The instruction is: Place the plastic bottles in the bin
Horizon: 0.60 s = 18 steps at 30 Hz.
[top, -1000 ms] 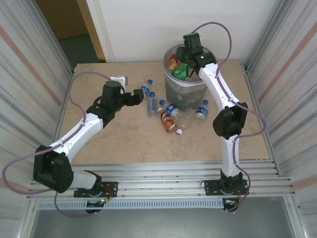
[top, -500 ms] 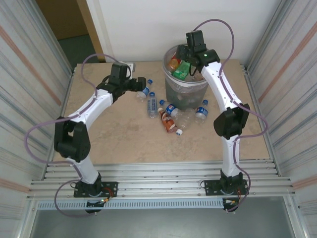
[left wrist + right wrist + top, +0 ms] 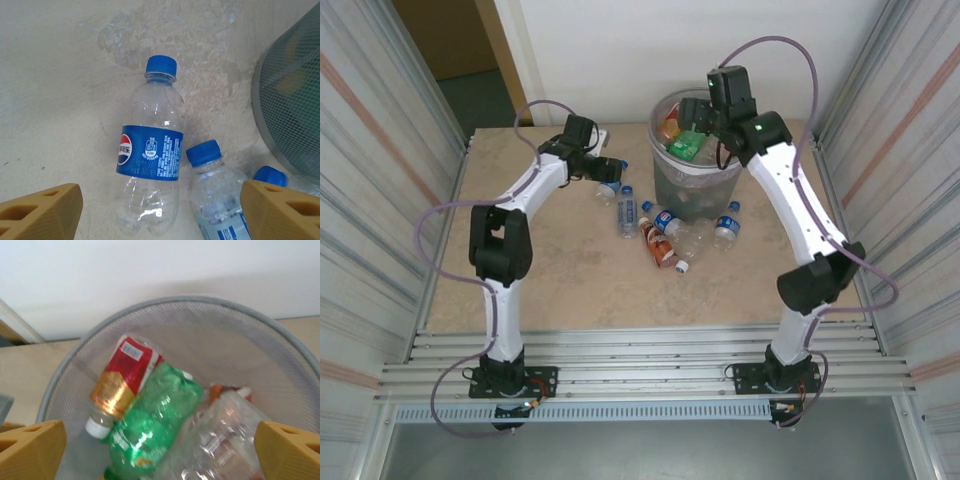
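Since a second ago the left gripper [image 3: 160, 210] has come down over a Pepsi bottle [image 3: 150, 155]. That bottle lies on its side, just left of the bin [image 3: 695, 190]. The gripper's fingers are spread either side of it, closing in but not yet touching. Another bottle [image 3: 217, 192] lies just beside it and may crowd the grasp. Over the bin, the right gripper [image 3: 160, 450] has opened wide and holds nothing. A green bottle [image 3: 155, 427] lies inside, probably just released. Several bottles [image 3: 670, 235] remain on the table in front of the bin.
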{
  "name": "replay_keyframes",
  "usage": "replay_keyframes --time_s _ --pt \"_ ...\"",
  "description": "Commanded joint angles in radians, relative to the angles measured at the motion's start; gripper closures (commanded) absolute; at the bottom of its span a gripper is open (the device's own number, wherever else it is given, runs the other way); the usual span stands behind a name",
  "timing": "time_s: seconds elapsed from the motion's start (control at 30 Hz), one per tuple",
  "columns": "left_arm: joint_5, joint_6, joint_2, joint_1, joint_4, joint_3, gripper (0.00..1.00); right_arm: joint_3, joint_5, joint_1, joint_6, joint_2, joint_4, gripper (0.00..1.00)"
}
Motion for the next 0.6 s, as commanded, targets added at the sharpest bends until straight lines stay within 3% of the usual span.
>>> replay_keyframes --time_s 0.0,0.23,0.57 --pt "0.023 0.042 0.055 0.001 -0.09 0.075 0.17 -0.136 0.043 -0.001 0.002 -0.125 0.057 0.0" --pt "0.017 0.056 0.146 -0.005 -0.139 0.159 0.17 -0.385 0.084 -0.001 0.036 -0.313 0.1 0.02" --pt "-0.04 0.06 0.24 -0.007 -0.201 0.25 0.19 -0.559 0.13 -0.001 0.068 -0.463 0.095 0.02"
